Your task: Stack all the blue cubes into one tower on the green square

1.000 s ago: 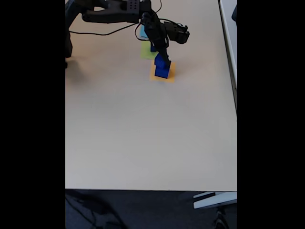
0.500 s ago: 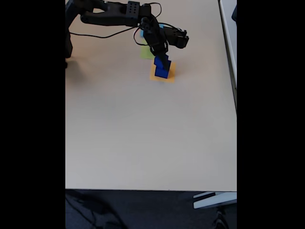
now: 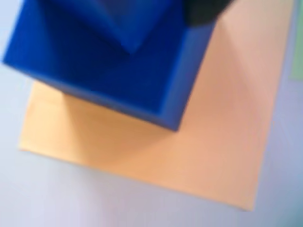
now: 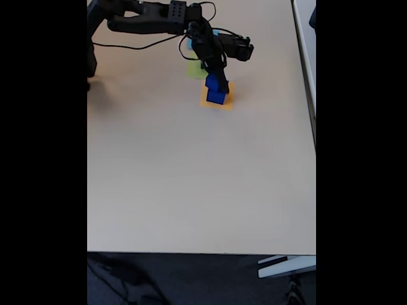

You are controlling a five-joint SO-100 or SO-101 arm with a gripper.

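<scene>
Two blue cubes stand stacked on an orange paper square (image 4: 226,100). The larger blue cube (image 4: 216,97) is below and a smaller blue cube (image 4: 212,82) sits on it. My gripper (image 4: 218,81) reaches down from the upper left to the smaller cube, and the frames do not show whether its jaws hold it. In the wrist view the larger cube (image 3: 94,80) covers the upper left of the orange square (image 3: 218,132), with the smaller cube (image 3: 123,21) on top and one dark finger (image 3: 203,10) beside it. The green square (image 4: 194,70) lies just up-left, partly under the arm.
A light-blue paper square (image 4: 189,43) lies behind the arm near the table's far edge. The black arm (image 4: 152,19) and its cable cross the top of the beige table (image 4: 191,178). A strip of green (image 3: 298,47) shows at the wrist view's right edge.
The arm has shifted slightly over the stack, first drawing back a little, then leaning in again. Both stacked cubes stay on the orange square.
</scene>
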